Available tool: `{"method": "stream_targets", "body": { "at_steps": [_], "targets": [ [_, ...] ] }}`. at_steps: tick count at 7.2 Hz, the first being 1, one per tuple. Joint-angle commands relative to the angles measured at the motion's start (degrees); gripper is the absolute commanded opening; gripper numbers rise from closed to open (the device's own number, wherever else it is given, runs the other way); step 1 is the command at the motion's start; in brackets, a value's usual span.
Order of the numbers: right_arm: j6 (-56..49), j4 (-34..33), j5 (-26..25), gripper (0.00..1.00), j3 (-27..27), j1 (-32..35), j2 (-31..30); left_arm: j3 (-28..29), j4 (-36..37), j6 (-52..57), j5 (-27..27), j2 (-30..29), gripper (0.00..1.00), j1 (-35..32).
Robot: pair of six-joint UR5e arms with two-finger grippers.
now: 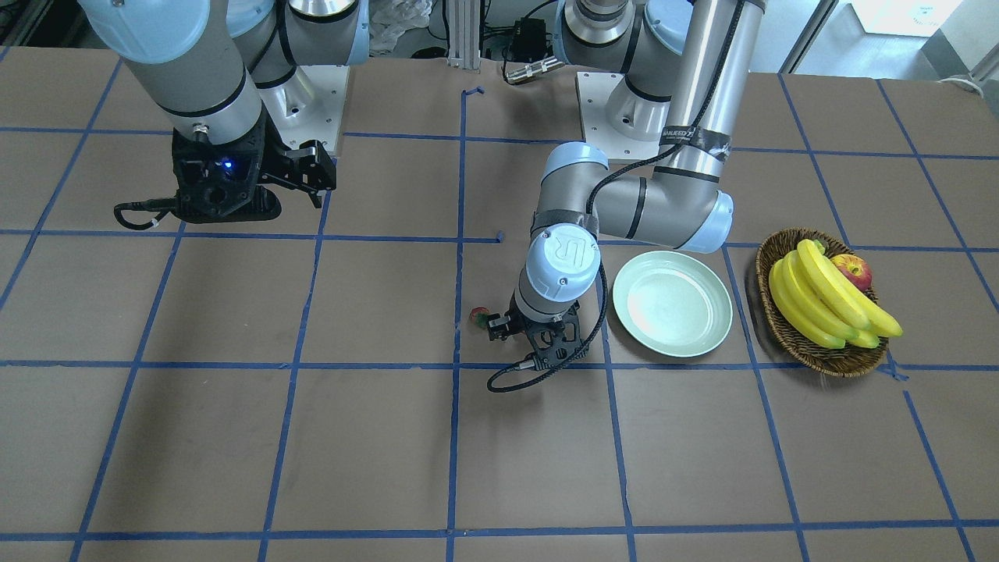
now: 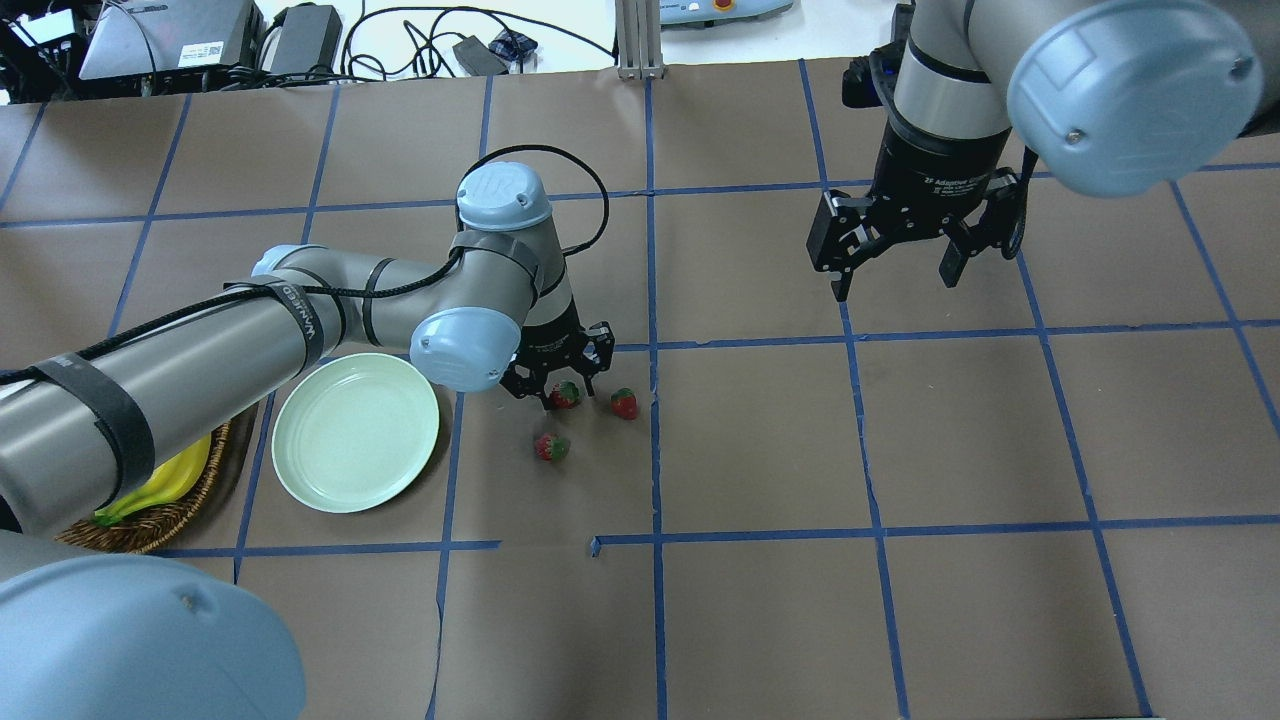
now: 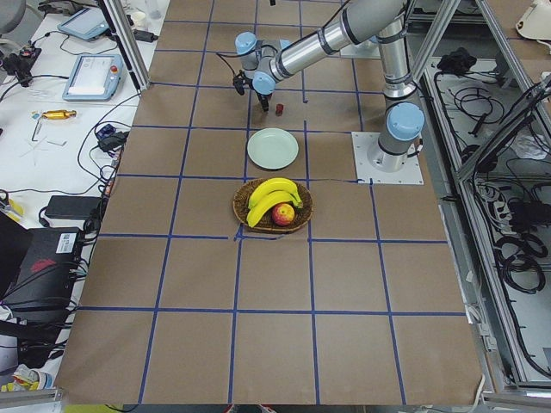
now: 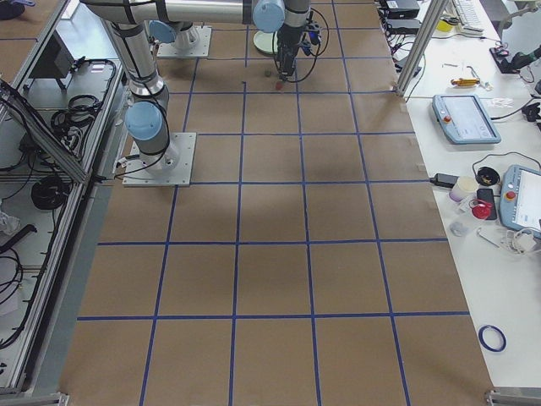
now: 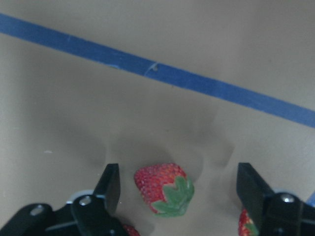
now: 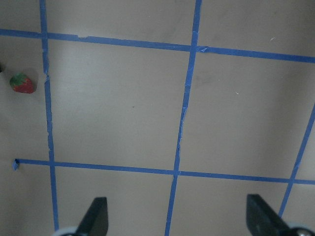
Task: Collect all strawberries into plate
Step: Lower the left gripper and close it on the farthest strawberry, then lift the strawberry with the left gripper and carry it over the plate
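There are three strawberries (image 2: pixel 565 394) in all, counting a second strawberry (image 2: pixel 624 403) and a third strawberry (image 2: pixel 551 447). They lie on one surface (image 2: pixel 760 450). There is one plate (image 2: pixel 355 432) and one basket (image 1: pixel 839 365). The basket holds one apple (image 1: pixel 853 272) and one bunch of bananas (image 1: pixel 819 300). At least three fruits show in the bunch, but the exact number is unclear. There are two arms, the left arm (image 2: pixel 300 320) and the right arm (image 2: pixel 940 110). Each carries one two-fingered pincer, which makes two: the left pincer (image 2: pixel 572 388) and the right pincer (image 2: pixel 893 282).
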Motion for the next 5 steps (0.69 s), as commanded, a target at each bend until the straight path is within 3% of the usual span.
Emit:
{"method": "stream_targets", "body": {
  "at_steps": [1,3,5],
  "targets": [
    [-0.1,0.0,0.0,1.0,-0.1,0.0,0.2,0.1,-1.0,0.4,0.7,0.9,0.0,0.0],
    [-0.2,-0.1,0.0,1.0,-0.1,0.0,0.2,1.8,-3.8,1.1,0.8,2.8,0.0,0.6],
    [-0.1,0.0,0.0,1.0,-0.1,0.0,0.2,2.3,-7.4,12.8,9.1,5.1,0.0,3.2]
  ]
}}
